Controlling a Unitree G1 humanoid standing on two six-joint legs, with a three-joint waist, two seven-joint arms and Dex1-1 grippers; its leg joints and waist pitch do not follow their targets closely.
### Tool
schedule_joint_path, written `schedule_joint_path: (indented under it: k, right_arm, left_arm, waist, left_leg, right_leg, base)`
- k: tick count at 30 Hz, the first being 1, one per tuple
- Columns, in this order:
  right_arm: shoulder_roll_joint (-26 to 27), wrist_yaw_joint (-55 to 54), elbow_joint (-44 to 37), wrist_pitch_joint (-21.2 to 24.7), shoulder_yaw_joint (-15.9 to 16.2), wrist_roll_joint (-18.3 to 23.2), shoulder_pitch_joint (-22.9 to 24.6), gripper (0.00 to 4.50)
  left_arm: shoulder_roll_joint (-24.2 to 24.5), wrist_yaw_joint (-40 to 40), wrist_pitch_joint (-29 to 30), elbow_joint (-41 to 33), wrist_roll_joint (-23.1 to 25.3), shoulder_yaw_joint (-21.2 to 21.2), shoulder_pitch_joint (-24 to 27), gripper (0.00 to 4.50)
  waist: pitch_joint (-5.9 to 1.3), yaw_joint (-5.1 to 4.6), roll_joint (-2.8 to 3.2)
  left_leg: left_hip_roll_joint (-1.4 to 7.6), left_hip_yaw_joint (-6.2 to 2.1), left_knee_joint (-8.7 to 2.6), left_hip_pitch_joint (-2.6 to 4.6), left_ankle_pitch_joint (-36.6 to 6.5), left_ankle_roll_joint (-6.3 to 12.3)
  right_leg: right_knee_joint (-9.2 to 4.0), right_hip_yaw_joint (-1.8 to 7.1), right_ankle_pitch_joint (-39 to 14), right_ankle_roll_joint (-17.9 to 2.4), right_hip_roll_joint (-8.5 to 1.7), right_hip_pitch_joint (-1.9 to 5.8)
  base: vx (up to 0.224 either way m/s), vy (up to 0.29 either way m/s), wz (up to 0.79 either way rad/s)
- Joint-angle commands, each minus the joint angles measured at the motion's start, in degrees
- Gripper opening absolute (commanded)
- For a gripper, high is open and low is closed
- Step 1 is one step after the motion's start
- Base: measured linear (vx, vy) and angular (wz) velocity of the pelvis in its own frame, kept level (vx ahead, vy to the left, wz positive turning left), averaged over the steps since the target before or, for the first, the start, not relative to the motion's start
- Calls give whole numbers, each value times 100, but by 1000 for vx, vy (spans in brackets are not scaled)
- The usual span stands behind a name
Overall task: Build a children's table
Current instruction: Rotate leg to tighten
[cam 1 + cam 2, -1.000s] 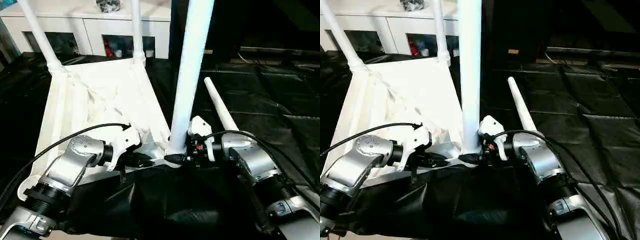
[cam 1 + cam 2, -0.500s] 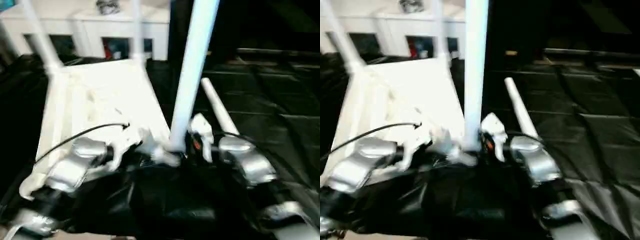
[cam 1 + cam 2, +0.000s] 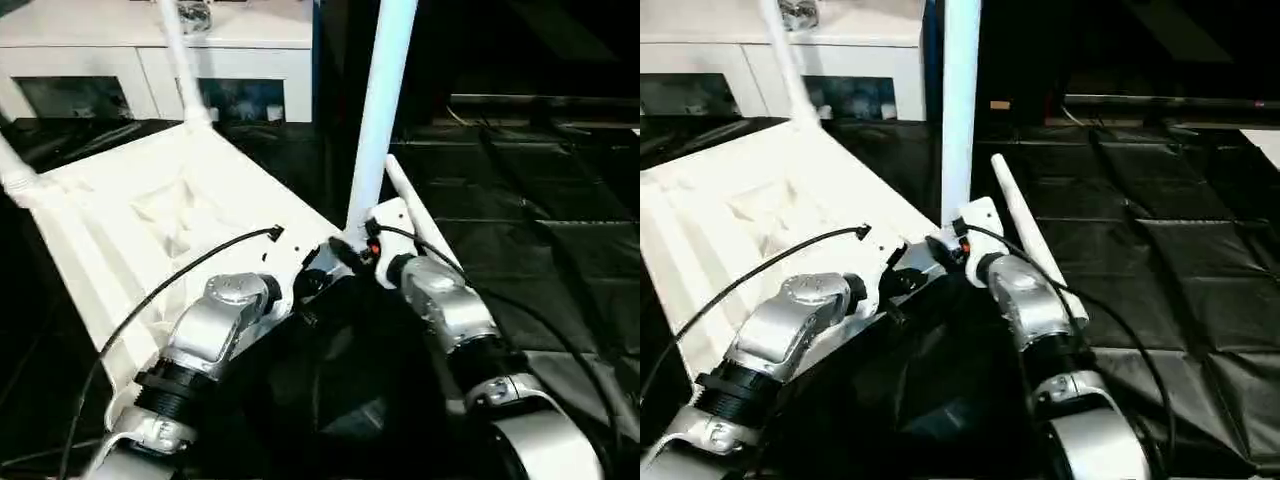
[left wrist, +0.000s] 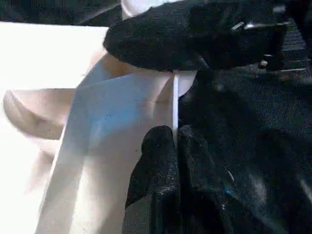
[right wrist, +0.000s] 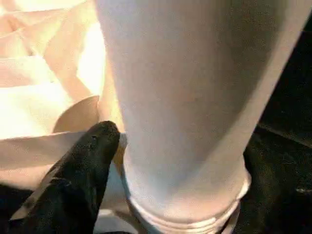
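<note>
White plastic tabletop (image 3: pixel 150 215) lies underside up on black sheeting (image 3: pixel 540 200). It has swung round since a second ago: its far edge then ran level with the cabinet (image 3: pixel 270 50) and now sits skewed to it, so the shift is not just the camera's. Three legs remain seated. The near leg (image 3: pixel 380 110) stands upright in the corner socket closest to the robot, and two far legs (image 3: pixel 180 60) (image 3: pixel 12 175) rise at the back corners. Both forearms have drawn in together at that near corner.

The left gripper (image 4: pixel 174 139) is clenched on a thin rim of the tabletop just beside the near leg's base. The right gripper (image 3: pixel 348 252) sits against the foot of that leg. Whether it clasps the leg or has let go cannot be told.

Judgement: the turn brings the remaining empty corner nearer, and one leg is left to fit.

Surroundings: the cabinet stands behind, well apart from the work. The fourth leg (image 3: pixel 1015 215) lies loose on the sheeting, just beyond the right forearm, which partly covers its thicker end. A black cable (image 3: pixel 190 270) arcs over the tabletop to the left wrist and could snag the ribs.
</note>
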Motion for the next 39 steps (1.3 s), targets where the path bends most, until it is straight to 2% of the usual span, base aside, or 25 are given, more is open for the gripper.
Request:
schedule_joint_path:
  k: [1,5,7,8,11,12,18,21,23,24,26,27,30,35,37,39]
  right_arm:
    - [213,526,115,44,504,-36,125,380]
    - [-81,1173,-210,-1,649,14,224,380]
    - [-271,1613,-450,-11,752,57,314,380]
    - [-534,2123,-738,-36,877,88,427,380]
    - [-904,2832,-1151,61,1048,190,576,380]
    - [-975,2979,-1227,88,1081,211,602,380]
    - [-1542,3927,-1771,231,1292,336,744,380]
    - [-1676,4166,-1966,353,1344,351,775,380]
    - [-1713,4235,-2013,400,1374,347,785,380]
    - [-1772,4306,-2095,450,1430,339,802,357]
    - [-1778,4315,-2135,496,1436,358,812,348]
    - [-1755,4312,-2200,576,1431,397,830,348]
    - [-1698,4324,-2225,657,1446,436,886,307]
    - [-1595,4203,-2207,716,1397,469,944,282]
    - [-1396,3815,-2057,741,1284,443,944,279]
    - [-1054,2887,-1580,553,1090,226,829,278]
  left_arm:
    - [-19,-248,-238,-261,-27,-132,-47,0]
    - [244,-727,-426,-352,-107,-232,73,0]
    - [393,-981,-533,-393,-150,-265,133,0]
    - [578,-1287,-844,-408,-191,-294,202,0]
    - [810,-1746,-1046,-502,-382,-288,296,0]
    - [857,-1853,-1057,-529,-435,-282,317,0]
    - [1314,-2854,-1166,-664,-737,-314,456,0]
    - [1497,-3223,-1246,-635,-808,-373,481,0]
    - [1541,-3290,-1265,-622,-809,-390,484,0]
    - [1576,-3350,-1293,-575,-787,-390,467,0]
    - [1581,-3368,-1306,-550,-785,-382,458,0]
    - [1577,-3365,-1327,-512,-776,-362,445,0]
    - [1552,-3358,-1326,-499,-774,-333,447,0]
    - [1468,-3219,-1262,-525,-786,-285,459,0]
    - [1309,-2903,-1161,-485,-733,-211,430,0]
    - [1047,-2366,-1010,-366,-611,-105,332,0]
  waist:
    - [-385,34,14]
    - [-377,49,33]
    - [-386,61,24]
    - [-384,72,30]
    - [-392,140,32]
    - [-384,154,26]
    - [-380,253,34]
    - [-370,254,20]
    - [-374,261,22]
    - [-374,262,53]
    - [-376,274,37]
    - [-380,272,40]
    - [-393,281,39]
    - [-392,296,34]
    - [-389,300,36]
    - [-382,276,27]
  left_leg:
    - [162,-60,-390,-39,-960,308]
    - [169,-51,-392,-1,-1053,276]
    - [179,-55,-389,-17,-1000,308]
    - [185,-47,-393,-1,-1020,328]
    - [183,-42,-383,33,-976,388]
    - [193,-26,-384,48,-1007,407]
    - [209,-18,-398,58,-1032,356]
    - [197,-30,-408,36,-1084,298]
    - [204,-31,-408,42,-1058,284]
    - [205,-33,-407,40,-1059,268]
    - [207,-26,-407,65,-1063,252]
    - [207,-26,-405,53,-1029,244]
    - [209,-27,-400,42,-948,254]
    - [206,-32,-400,22,-932,236]
    - [207,-35,-402,21,-938,196]
    - [195,-36,-407,19,-964,130]
  right_leg:
    - [-449,319,-1323,-1121,-360,346]
    - [-465,329,-1401,-1139,-354,332]
    - [-434,338,-1236,-1155,-352,350]
    - [-440,341,-1221,-1161,-344,335]
    - [-421,347,-1029,-1226,-337,336]
    - [-417,361,-993,-1268,-336,308]
    - [-399,376,-1053,-1292,-333,301]
    - [-416,376,-1266,-1219,-344,322]
    - [-415,381,-1306,-1182,-346,315]
    - [-415,381,-1303,-1198,-351,310]
    - [-421,382,-1267,-1198,-334,297]
    - [-413,384,-1211,-1222,-336,302]
    - [-389,381,-1064,-1260,-340,308]
    - [-389,377,-1075,-1238,-345,323]
    - [-397,379,-1144,-1206,-353,319]
    - [-409,377,-1258,-1177,-355,314]
  base:
    - [0,0,0]
    - [0,0,0]
    - [0,0,0]
    - [0,0,0]
    - [0,0,0]
    - [0,0,0]
    - [0,0,0]
    - [0,0,0]
    - [0,0,0]
    - [0,0,0]
    - [0,0,0]
    - [0,0,0]
    - [0,0,0]
    - [0,0,0]
    - [0,0,0]
    - [0,0,0]
